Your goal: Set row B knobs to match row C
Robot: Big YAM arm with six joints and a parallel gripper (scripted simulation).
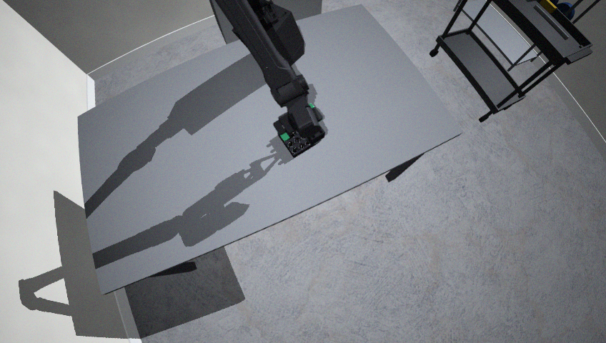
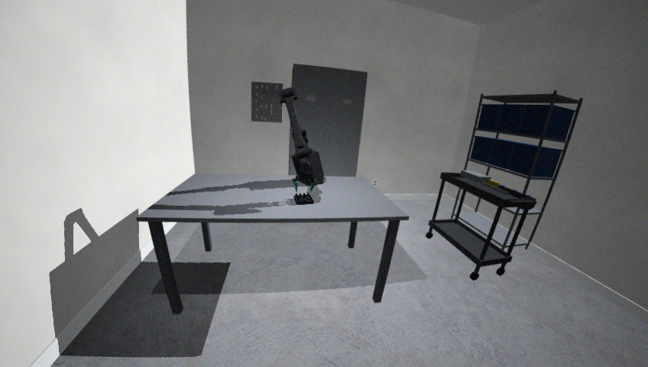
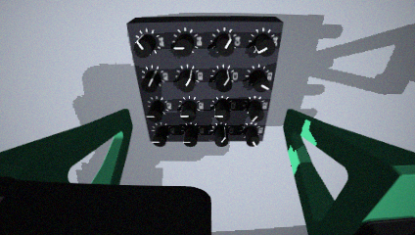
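Observation:
The black knob box point(image 1: 294, 153) point(image 2: 304, 202) point(image 3: 206, 61) stands on the table. In the wrist view names are printed right of the knobs, so its front faces right. Row B is the second column from the left, row C the third; knob 4 is at the top. The lines of B4 point(image 3: 185, 44), B2 point(image 3: 189, 109) and B1 point(image 3: 190, 137) point left. C2 point(image 3: 222, 109) also points left. C4 point(image 3: 224, 44) and C1 point(image 3: 221, 137) seem to point up-right. B3 point(image 3: 188, 78) and C3 point(image 3: 223, 78) have slanted lines, direction unclear. My gripper point(image 1: 298, 121) point(image 2: 304, 189) point(image 3: 207, 117) is open, above the box, holding nothing.
The grey table point(image 1: 361, 127) point(image 2: 354, 204) carries the box and the arm. The arm's shadows fall across the table left of the box in the top and exterior views. A black cart point(image 1: 480, 68) point(image 2: 468, 241) stands on the floor to the right, away from the table.

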